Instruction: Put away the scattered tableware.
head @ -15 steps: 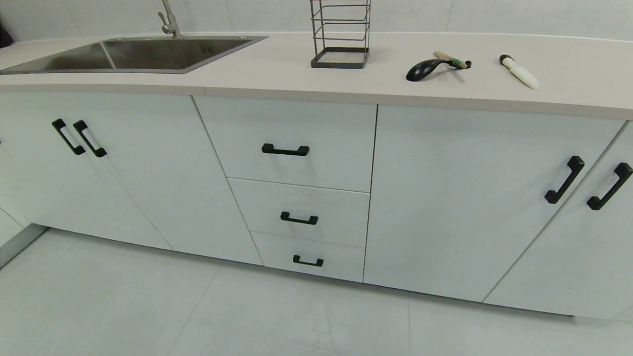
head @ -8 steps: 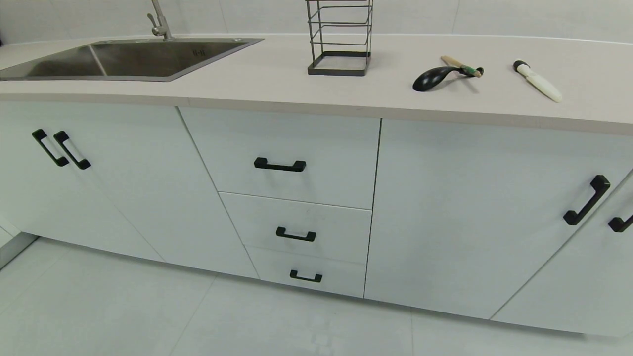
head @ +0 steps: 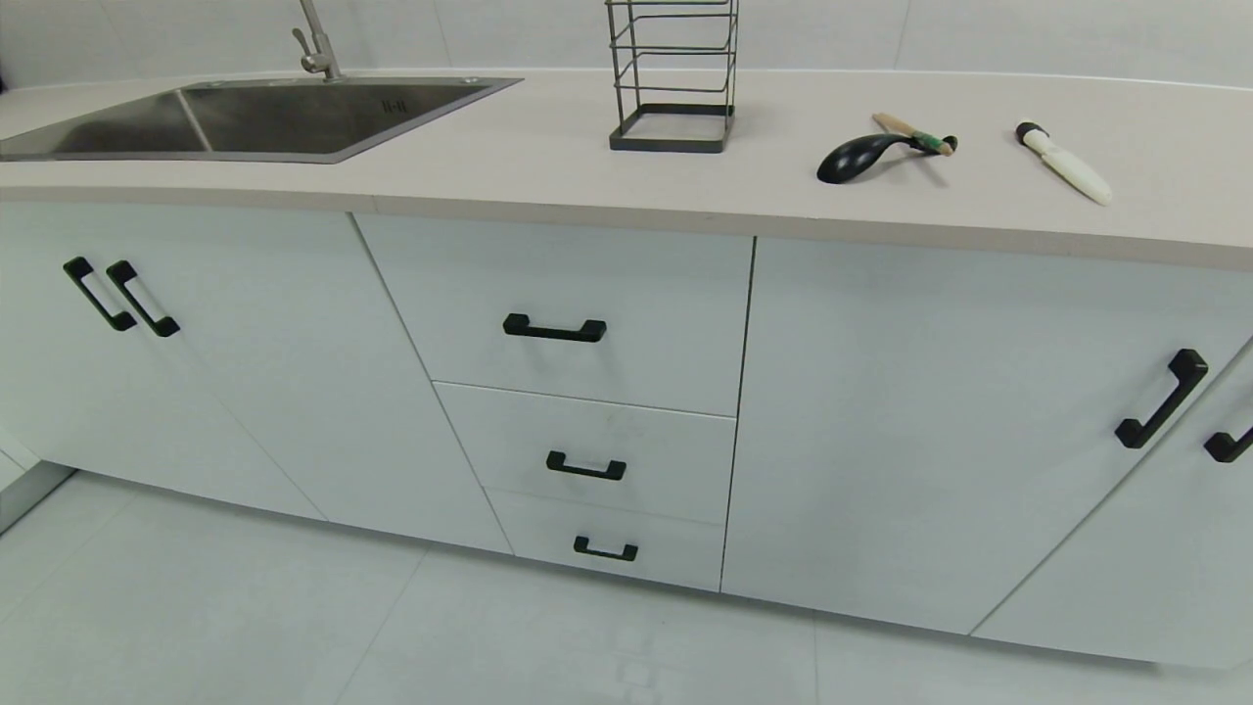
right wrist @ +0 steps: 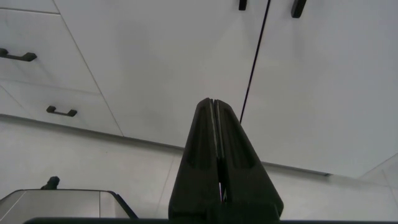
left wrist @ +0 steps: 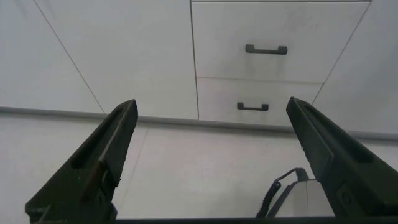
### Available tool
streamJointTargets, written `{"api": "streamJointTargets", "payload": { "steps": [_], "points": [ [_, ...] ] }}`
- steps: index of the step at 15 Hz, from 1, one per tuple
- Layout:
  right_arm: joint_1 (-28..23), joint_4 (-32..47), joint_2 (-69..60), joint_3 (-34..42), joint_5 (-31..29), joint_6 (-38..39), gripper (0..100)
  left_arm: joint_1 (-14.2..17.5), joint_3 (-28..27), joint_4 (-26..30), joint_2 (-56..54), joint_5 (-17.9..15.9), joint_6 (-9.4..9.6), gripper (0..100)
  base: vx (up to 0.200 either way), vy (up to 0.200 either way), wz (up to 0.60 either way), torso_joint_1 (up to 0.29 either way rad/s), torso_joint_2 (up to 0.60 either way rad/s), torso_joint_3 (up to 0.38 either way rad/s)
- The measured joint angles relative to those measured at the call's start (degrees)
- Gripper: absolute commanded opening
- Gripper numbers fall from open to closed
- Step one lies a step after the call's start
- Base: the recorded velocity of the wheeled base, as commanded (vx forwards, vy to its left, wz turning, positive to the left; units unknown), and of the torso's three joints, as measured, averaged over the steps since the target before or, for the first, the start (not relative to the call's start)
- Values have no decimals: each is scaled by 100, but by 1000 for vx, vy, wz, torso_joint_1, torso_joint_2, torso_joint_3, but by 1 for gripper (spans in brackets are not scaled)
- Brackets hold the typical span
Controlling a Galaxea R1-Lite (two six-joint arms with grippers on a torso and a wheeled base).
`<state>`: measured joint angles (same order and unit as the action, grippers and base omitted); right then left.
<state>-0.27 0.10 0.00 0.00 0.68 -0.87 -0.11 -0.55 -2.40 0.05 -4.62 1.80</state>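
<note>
- The countertop runs across the head view, its front edge overhanging the white cabinet fronts below.
- The scattered tableware lies on the right part of the counter, back from the front edge. A black spoon rests there with a wooden-handled utensil touching its handle end.
- A white-handled tool with a black tip lies further right, apart from the spoon.
- A wire rack stands upright near the counter's middle, left of the spoon, with bare counter between them.
- A steel sink with a faucet is set into the left end, well apart from the rack.
- Three drawers are stacked below the rack, all closed. Closed cabinet doors flank them on both sides, each with a black handle.
- Open tiled floor spreads in front of the cabinets.
- The left gripper is held low, facing the two lower drawers and the floor. Its fingers are spread wide and hold nothing.
- The right gripper is also low, facing the seam between two cabinet doors. Its fingers are pressed together with nothing between them.
</note>
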Motion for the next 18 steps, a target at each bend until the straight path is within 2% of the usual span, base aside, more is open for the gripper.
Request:
{"api": "streamJointTargets", "payload": {
  "steps": [1, 3, 4, 7, 9, 10, 11, 13, 16, 18],
  "points": [
    [-4, 0, 0, 0, 0, 0, 0, -7, -188, -321, 22, -230, 2, 100, 0, 0, 0, 0, 0, 0],
    [2, 0, 0, 0, 0, 0, 0, -18, -641, -451, 227, -578, 65, 100, 0, 0, 0, 0, 0, 0],
    [2, 0, 0, 0, 0, 0, 0, -22, -840, -427, 419, -646, 222, 100, 0, 0, 0, 0, 0, 0],
    [2, 0, 0, 0, 0, 0, 0, -63, -1320, -373, 1150, -991, 1270, 100, 0, 0, 0, 0, 0, 0],
    [0, 0, 0, 0, 0, 0, 0, -110, -1697, -362, 1773, -1426, 1974, 100, 0, 0, 0, 0, 0, 0],
    [0, 0, 0, 0, 0, 0, 0, -127, -1960, -362, 2078, -1629, 2238, 100, 0, 0, 0, 0, 0, 0],
    [0, 0, 0, 0, 0, 0, 0, -140, -2238, -361, 2387, -1809, 2403, 100, 0, 0, 0, 0, 0, 0],
    [-2, 0, 0, 0, -2, 0, 0, -157, -2678, -361, 2953, -2036, 2581, 100, 0, 0, 0, 0, 0, 0],
    [2, 0, 0, 0, 0, 0, 0, -273, -2883, -345, 3504, -2088, 2745, 100, 0, 0, 0, 0, 0, 0],
    [2, 0, 0, 0, 0, 0, 0, -589, -3034, -325, 4028, -2077, 2978, 100, 0, 0, 0, 0, 0, 0]
  ]
}}
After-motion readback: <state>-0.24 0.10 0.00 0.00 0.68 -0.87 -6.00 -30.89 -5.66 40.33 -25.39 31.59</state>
